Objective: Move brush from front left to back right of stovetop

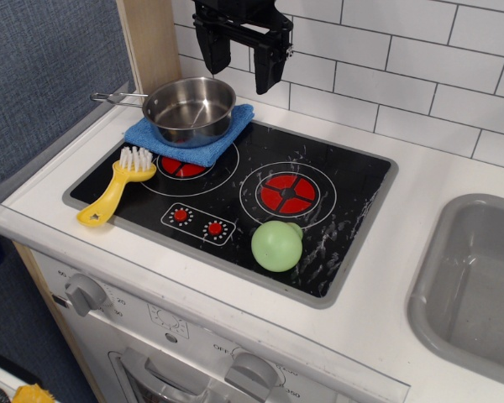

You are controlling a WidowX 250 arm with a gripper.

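Stovetop: the black glossy rectangular toy cooktop with a grey rim sits set into a white counter, carrying two red-and-white ring burners and two small red dial marks near its front edge.

Brush: the small yellow plastic dish brush with short white bristles lies flat on the stovetop's front left corner, bristle head toward the back, flat handle with its end hole reaching the front left rim.

Gripper: the black two-fingered gripper hangs in the air above the stovetop's back edge, fingers pointing down and spread apart, nothing between them.

Brush to gripper: well apart; the brush lies toward the front left of the stovetop, the gripper is high over the back, and the pot stands between them.

Pot: a shiny steel saucepan with a thin handle pointing left rests on a folded blue cloth at the stovetop's back left, covering most of the left burner.

Ball: a pale green rounded plastic object sits on the stovetop's front edge, just in front of the right burner.

Back right of stovetop: bare black surface with white scuff marks.

Sink: a grey basin is sunk into the counter to the right of the stovetop.

Wall: white tile rises behind the stovetop.

Front panel: grey knobs sit below the stovetop's front rim.
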